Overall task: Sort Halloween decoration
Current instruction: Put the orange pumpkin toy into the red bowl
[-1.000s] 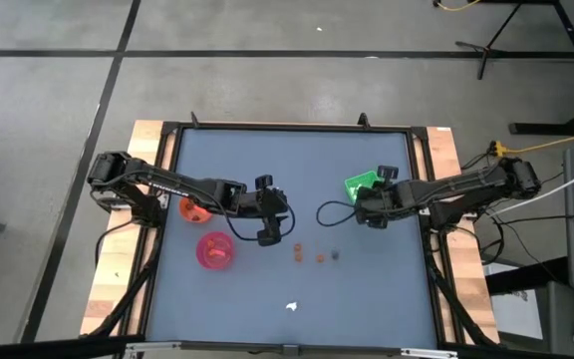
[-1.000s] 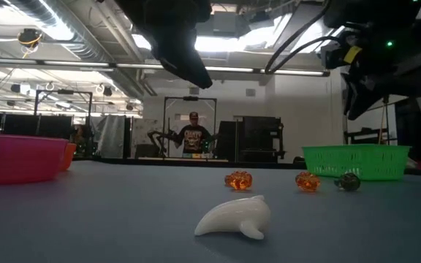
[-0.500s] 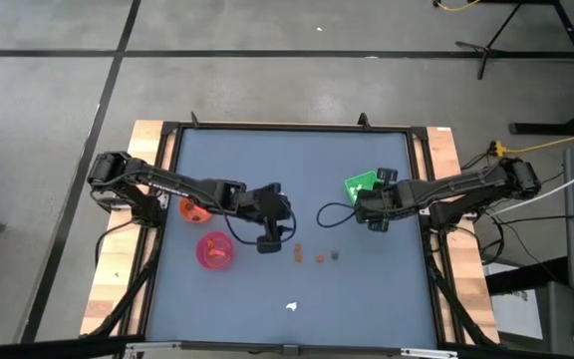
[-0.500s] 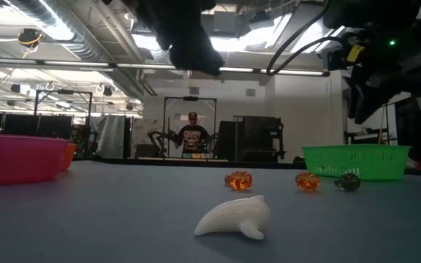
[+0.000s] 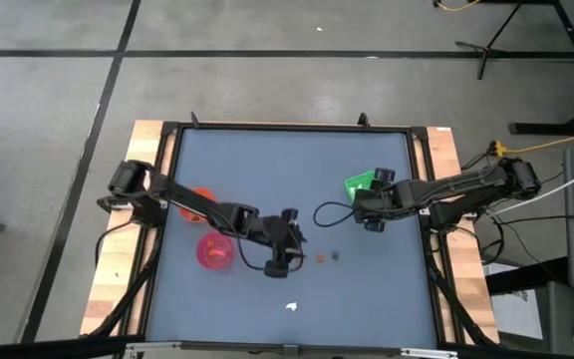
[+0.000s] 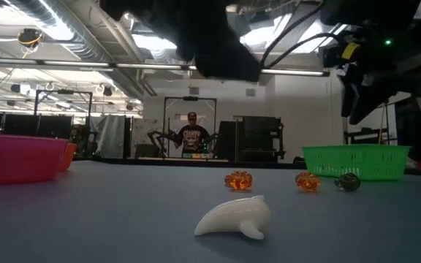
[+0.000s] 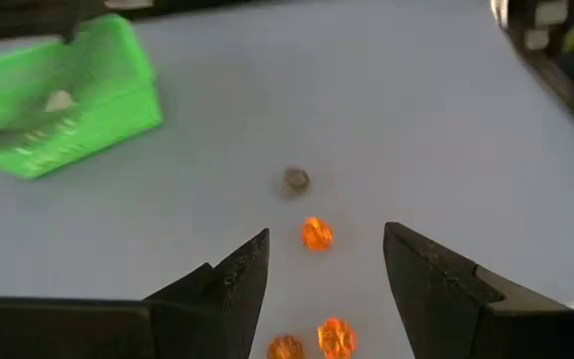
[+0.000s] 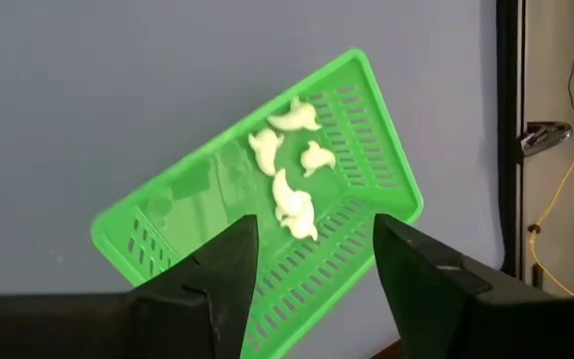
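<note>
Green tray (image 5: 361,184) sits at the desk's (image 5: 267,170) right side under the right claw (image 8: 307,274), whose fingers are half open above five white pieces (image 8: 289,165) lying loose inside it. A pink bowl (image 5: 214,250) and an orange bowl (image 5: 201,197) stand on the left. The left claw (image 7: 322,269) hangs half open over the orange pieces (image 7: 317,234), with a dark round piece (image 7: 296,180) just beyond. A lone white piece (image 6: 236,216) lies near the front edge, its long axis running across the low view. Nothing blocks either claw.
</note>
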Controlling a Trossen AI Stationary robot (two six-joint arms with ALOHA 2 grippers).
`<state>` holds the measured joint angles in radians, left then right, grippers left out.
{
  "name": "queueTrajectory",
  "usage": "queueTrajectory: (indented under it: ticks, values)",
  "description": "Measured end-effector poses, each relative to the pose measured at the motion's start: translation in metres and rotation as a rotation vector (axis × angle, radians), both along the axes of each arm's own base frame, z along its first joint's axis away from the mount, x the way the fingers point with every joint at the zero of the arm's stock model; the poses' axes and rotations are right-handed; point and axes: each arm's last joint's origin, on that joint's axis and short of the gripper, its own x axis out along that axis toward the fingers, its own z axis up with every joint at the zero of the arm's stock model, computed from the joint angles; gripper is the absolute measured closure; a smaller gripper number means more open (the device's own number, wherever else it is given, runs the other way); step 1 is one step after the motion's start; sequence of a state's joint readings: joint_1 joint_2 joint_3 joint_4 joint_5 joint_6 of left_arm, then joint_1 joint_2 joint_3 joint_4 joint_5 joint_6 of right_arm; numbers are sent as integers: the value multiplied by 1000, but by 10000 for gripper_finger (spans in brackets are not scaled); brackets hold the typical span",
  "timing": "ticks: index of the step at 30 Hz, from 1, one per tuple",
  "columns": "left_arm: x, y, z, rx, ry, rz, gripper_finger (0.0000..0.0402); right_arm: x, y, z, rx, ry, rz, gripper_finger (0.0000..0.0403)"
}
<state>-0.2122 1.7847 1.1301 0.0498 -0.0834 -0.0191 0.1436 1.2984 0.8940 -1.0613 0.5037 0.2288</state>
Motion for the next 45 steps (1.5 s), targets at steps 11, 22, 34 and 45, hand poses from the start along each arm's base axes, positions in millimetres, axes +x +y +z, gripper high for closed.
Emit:
queueTrajectory:
  ticks: [11, 22, 34, 45]
  values:
    - [11, -10, -69, 98, 163, -69, 218, 5, 1, 1, 8, -54, 0, 203]
    - [13, -11, -94, 82, 228, -96, 218, 7, 1, 1, 11, -73, 0, 203]
    - [12, -11, -95, 82, 251, -106, 219, 7, 1, 1, 22, -72, 1, 203]
    - [11, -11, -95, 80, 255, -112, 261, 7, 2, 1, 37, -70, 3, 203]
